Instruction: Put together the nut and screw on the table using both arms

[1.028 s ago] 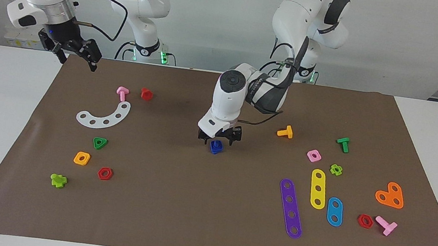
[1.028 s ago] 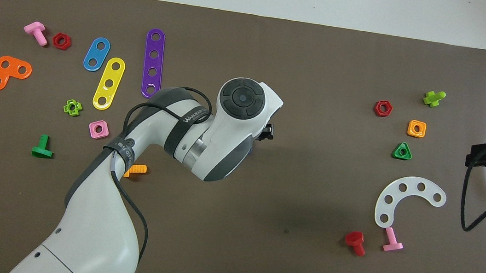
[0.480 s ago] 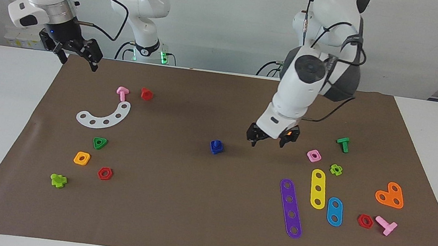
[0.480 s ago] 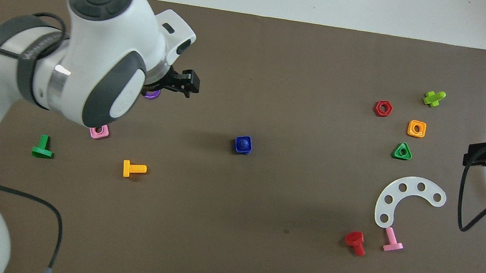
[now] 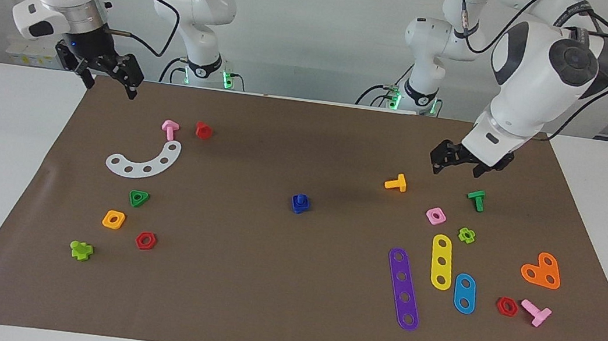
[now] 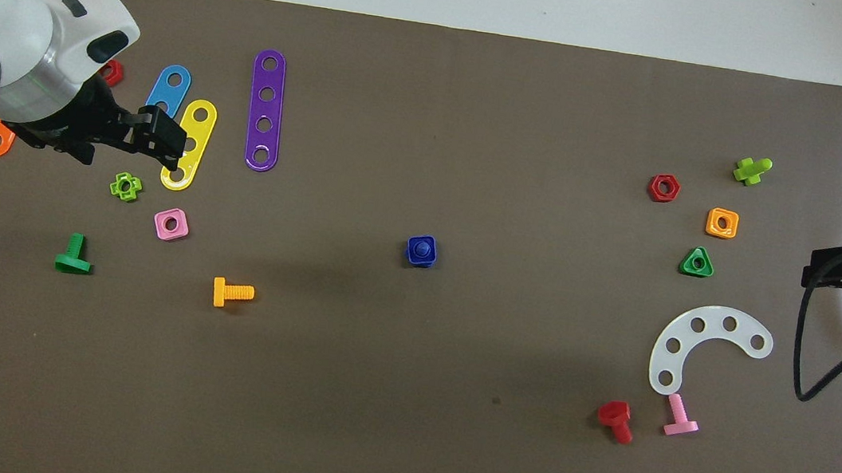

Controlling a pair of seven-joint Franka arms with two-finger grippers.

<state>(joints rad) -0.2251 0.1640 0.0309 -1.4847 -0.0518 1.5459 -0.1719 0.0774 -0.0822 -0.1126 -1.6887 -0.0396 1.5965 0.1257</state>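
On the brown mat [image 5: 239, 303], nut [image 5: 300, 204] wears screw [image 6: 423, 247], apparently seated; both grippers' jaws spread, empty.

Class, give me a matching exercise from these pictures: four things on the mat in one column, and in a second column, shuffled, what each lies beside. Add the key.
Things
1. pink screw
2. green triangle nut
3. pink square nut
4. blue strip

Lies beside
A. yellow strip
B. light-green cross nut
C. red screw
D. orange square nut

Pairs: 1-C, 2-D, 3-B, 4-A
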